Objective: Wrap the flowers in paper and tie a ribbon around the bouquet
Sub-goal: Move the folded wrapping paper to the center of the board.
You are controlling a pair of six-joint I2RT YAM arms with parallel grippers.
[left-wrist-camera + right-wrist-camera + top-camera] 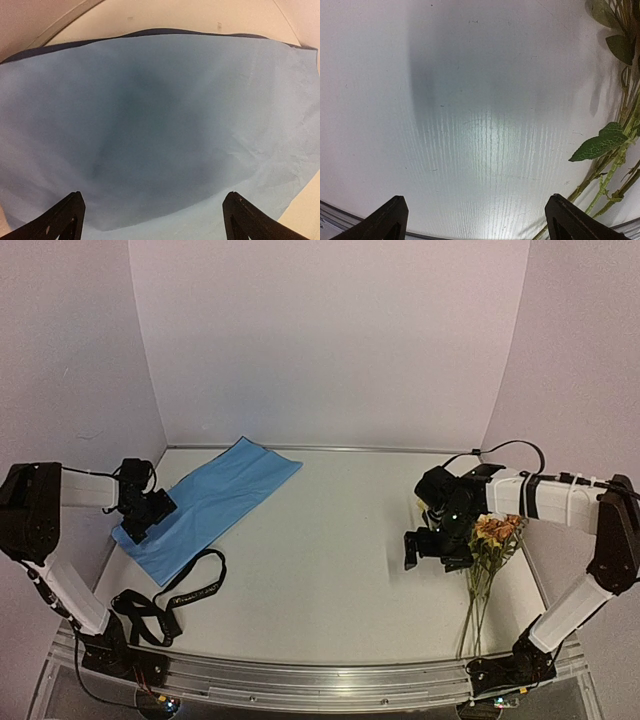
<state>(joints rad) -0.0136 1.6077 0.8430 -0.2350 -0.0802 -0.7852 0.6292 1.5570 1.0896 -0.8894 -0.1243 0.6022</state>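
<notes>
The light blue paper (215,498) lies flat at the left of the table, running from the back toward the near left, and it fills the left wrist view (165,115). My left gripper (138,522) (154,196) hovers open over the paper's near-left part, nothing between its fingers. The black ribbon (172,600) lies looped on the table just in front of the paper. The flowers (496,530) lie at the right, heads toward the back and green stems (605,150) toward the near edge. My right gripper (432,552) (475,198) stands open over bare table just left of the flowers.
The white table (330,540) has a metal rail (320,680) along its near edge. White walls close in the back and both sides. The right arm's black cable (510,448) arcs near the back right corner.
</notes>
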